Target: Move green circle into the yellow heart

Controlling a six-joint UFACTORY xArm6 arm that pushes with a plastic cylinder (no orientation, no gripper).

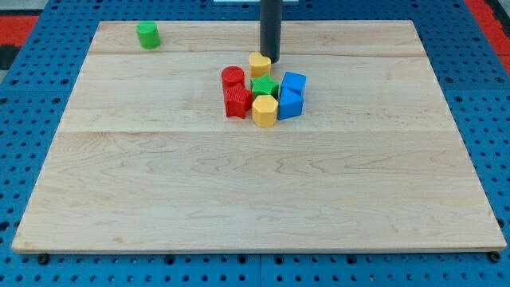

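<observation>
The green circle block [147, 34] stands alone near the board's top left corner. The yellow heart block [259, 64] sits at the top of a cluster near the board's middle. My tip [271, 58] is at the heart's upper right side, touching or almost touching it, and far to the right of the green circle. The dark rod rises from the tip out of the view's top.
The cluster below the heart holds a red cylinder [233, 77], a red block [237, 102], a green star [264, 86], a yellow hexagon [264, 111] and two blue blocks [292, 82] [289, 104]. The wooden board [255, 199] lies on a blue pegboard.
</observation>
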